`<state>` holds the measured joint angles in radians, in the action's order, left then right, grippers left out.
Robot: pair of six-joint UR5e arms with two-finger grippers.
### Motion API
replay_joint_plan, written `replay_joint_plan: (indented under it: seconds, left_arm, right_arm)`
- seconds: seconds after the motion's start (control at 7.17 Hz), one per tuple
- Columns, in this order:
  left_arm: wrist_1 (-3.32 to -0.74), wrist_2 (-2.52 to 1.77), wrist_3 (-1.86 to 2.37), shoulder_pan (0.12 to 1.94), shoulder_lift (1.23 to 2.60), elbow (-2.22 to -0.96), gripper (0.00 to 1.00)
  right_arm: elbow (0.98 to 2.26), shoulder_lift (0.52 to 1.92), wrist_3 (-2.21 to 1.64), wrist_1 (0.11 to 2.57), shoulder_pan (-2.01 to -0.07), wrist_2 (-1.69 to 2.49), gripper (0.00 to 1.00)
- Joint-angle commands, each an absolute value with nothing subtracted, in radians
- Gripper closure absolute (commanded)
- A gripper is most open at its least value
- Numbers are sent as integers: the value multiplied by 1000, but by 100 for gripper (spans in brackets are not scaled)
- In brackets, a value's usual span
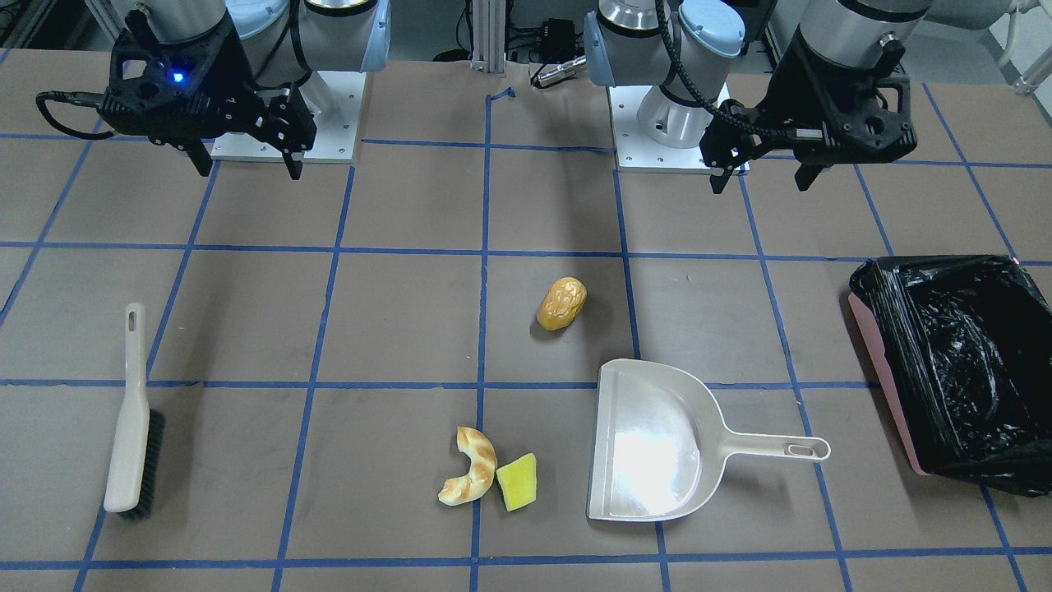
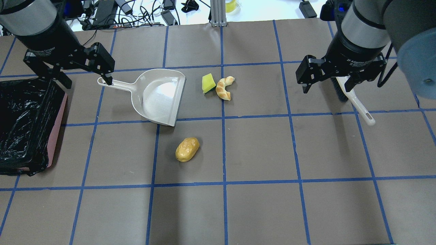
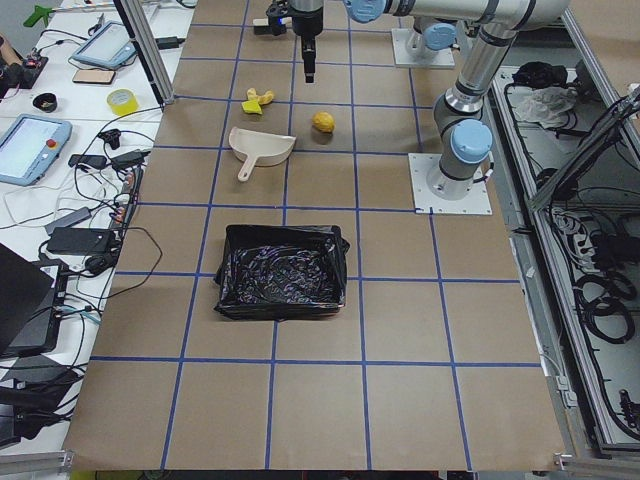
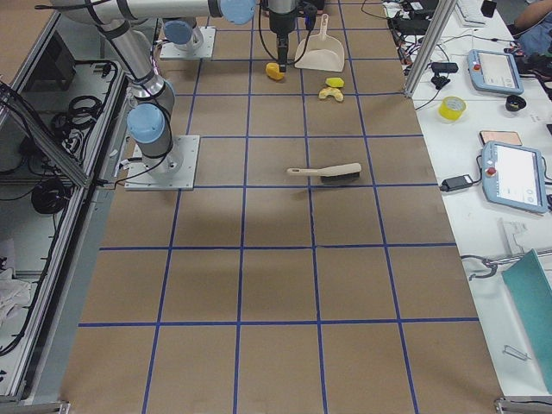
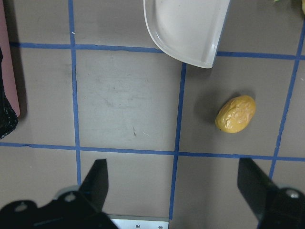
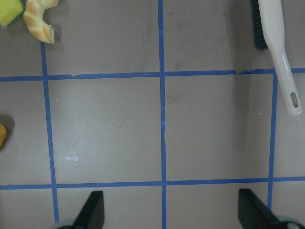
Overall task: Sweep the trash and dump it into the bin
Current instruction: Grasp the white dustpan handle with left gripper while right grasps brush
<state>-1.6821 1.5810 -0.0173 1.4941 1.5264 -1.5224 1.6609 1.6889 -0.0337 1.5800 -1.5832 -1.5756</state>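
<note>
Left pincer [image 1: 762,177] and right pincer [image 1: 246,171] hang open and empty above the bench [image 1: 394,312]. The potato [image 1: 562,303] lies between them, farther out; the crescent [image 1: 470,465] and sponge [image 1: 518,483] sit beyond it, side by side. The bin [image 1: 908,353] stands outward of the left pincer.

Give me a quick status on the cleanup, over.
Left gripper and right gripper both open, empty, above the table. Potato, crescent and wedge lie unswept, none in the bin. Dustpan and brush untouched. Nothing in the way.
</note>
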Motion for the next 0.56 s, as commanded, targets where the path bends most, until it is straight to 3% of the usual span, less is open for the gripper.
replay_joint_plan:
  seconds: [0.0,0.42]
  left_arm:
    - [-1642,1528,-88,1485,1532,-1523,12]
    - [-1569,1534,-478,1412,1586,-1531,12]
  right_arm:
    - [1663,1687,-34,1585,-1583,-1572,0]
    - [1669,1668,-28,1600,-1575,-1585,0]
